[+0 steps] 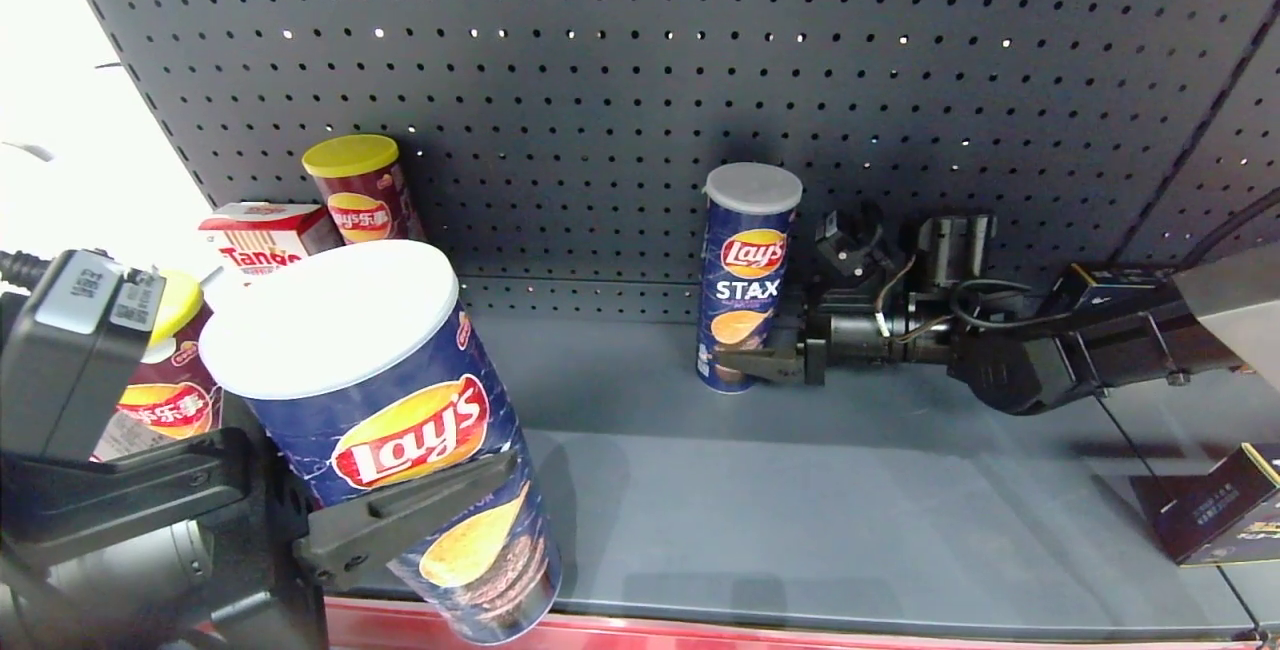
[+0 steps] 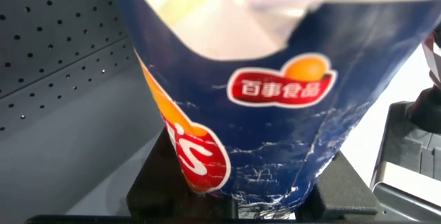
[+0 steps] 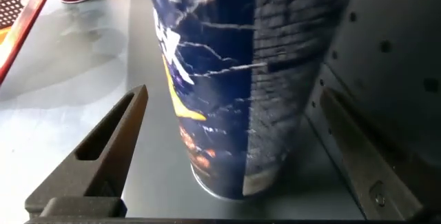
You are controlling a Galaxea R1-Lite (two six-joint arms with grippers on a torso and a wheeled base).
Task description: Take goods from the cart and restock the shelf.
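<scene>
A blue chips can [image 1: 400, 410] with a white lid hangs tilted over the front left of the grey shelf [image 1: 800, 500], with my left gripper [image 1: 385, 500] shut on its lower half. The left wrist view looks down that can [image 2: 275, 114] from close by. A second blue chips can [image 1: 748, 280] stands upright at the back of the shelf, close to the pegboard. My right gripper [image 1: 745, 362] is open around its base. In the right wrist view its fingers [image 3: 103, 148] stand apart from that can [image 3: 234, 79] on both sides.
At the back left stand a maroon can with a yellow lid [image 1: 360, 190] and a red-and-white box [image 1: 265, 235], with another maroon can [image 1: 165, 380] in front. A dark box [image 1: 1215, 505] lies at the right. The shelf has a red front edge [image 1: 800, 635] and free room in the middle.
</scene>
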